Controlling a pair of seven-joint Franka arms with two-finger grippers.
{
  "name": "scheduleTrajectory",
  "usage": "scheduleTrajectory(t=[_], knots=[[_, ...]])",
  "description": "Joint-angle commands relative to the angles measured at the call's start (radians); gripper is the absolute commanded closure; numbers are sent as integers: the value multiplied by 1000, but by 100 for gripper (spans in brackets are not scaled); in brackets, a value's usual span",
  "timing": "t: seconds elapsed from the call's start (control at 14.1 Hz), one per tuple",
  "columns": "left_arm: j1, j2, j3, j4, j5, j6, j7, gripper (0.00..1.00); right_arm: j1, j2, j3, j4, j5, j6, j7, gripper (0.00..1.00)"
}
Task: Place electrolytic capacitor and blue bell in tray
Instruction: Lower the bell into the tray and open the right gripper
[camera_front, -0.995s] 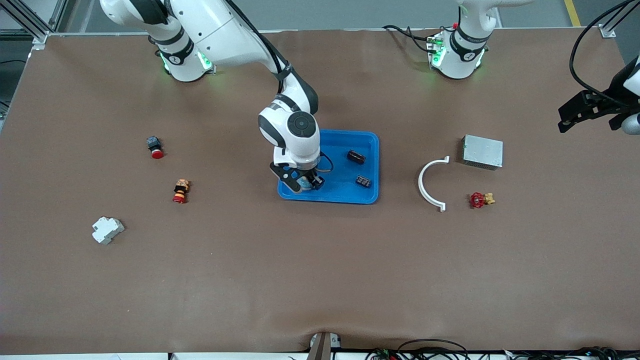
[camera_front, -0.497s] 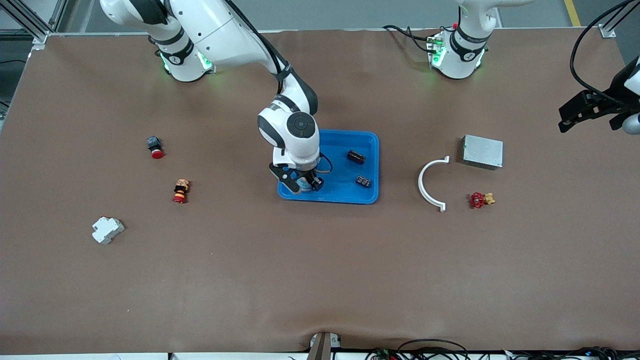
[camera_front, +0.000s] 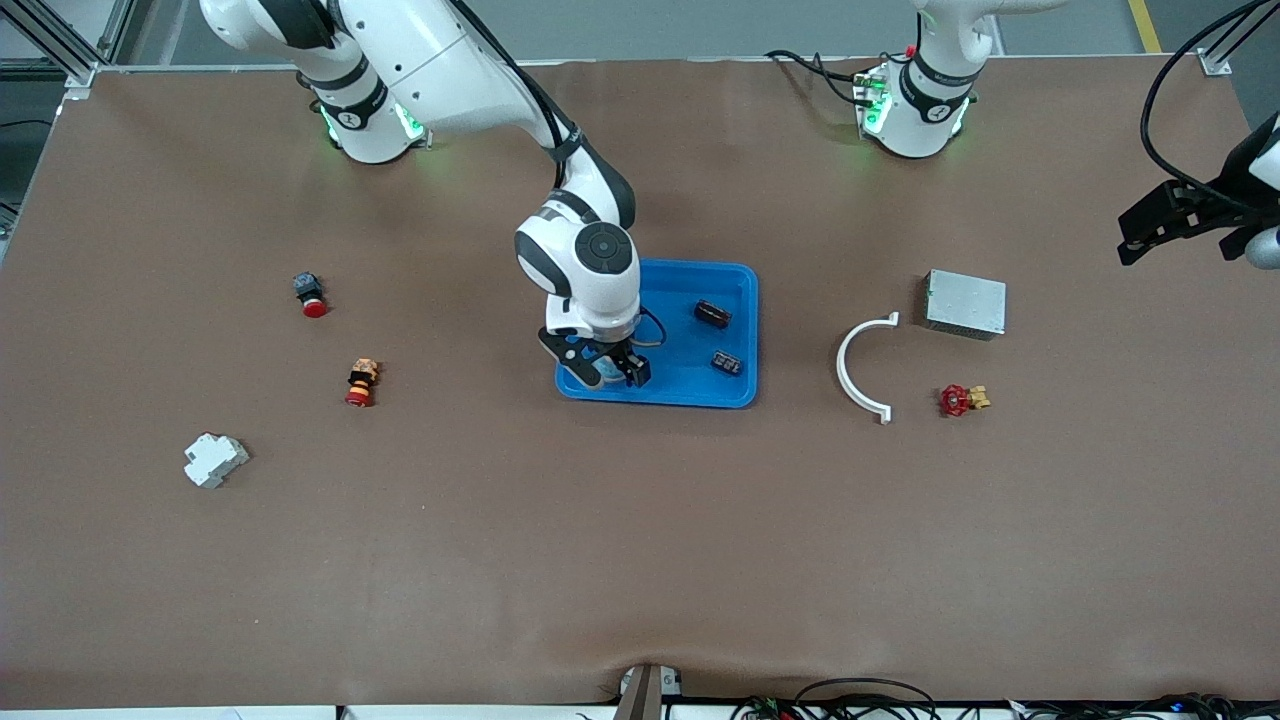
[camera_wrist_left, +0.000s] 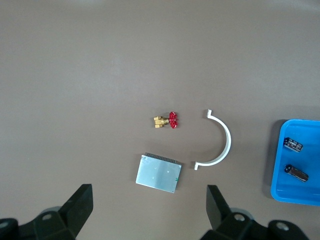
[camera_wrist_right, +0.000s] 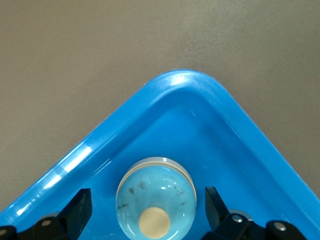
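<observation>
The bright-blue tray (camera_front: 690, 392) lies mid-table. The light-blue bell (camera_wrist_right: 156, 195) with a cream button sits in the tray's corner (camera_wrist_right: 182, 82) nearest the front camera, toward the right arm's end. My right gripper (camera_wrist_right: 147, 212) is open, with one finger on each side of the bell and gaps between. In the front view this gripper (camera_front: 612, 372) hides most of the bell. Two dark electrolytic capacitors (camera_front: 712, 314) (camera_front: 726, 362) lie in the tray; they also show in the left wrist view (camera_wrist_left: 293, 144) (camera_wrist_left: 297, 173). My left gripper (camera_front: 1130, 240) waits open and empty, high over the left arm's end.
Beside the tray toward the left arm's end lie a white arc clip (camera_front: 860, 367), a grey metal box (camera_front: 965, 303) and a red valve (camera_front: 958, 400). Toward the right arm's end lie two red-capped buttons (camera_front: 310, 295) (camera_front: 360, 382) and a white block (camera_front: 213, 460).
My right gripper's fingers have spread a little wider around the bell, which stays in the tray corner. The left arm has not moved.
</observation>
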Motion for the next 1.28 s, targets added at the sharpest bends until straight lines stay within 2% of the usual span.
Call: scheduleTrajectory(t=[0.0, 0.43, 0.78, 1.21], knots=[[-1, -8, 7, -3, -16, 0, 13, 0, 4, -7, -1, 28, -21, -33, 11, 0], [1, -16, 9, -4, -16, -12, 6, 0, -16, -50, 1, 66, -12, -185, -101, 0], [-1, -16, 7, -6, -16, -13, 10, 0, -128, -155, 5, 61, -6, -360, -355, 0], [-2, -16, 4, -9, -16, -21, 9, 0, -291, -231, 4, 54, 16, -451, -685, 0]])
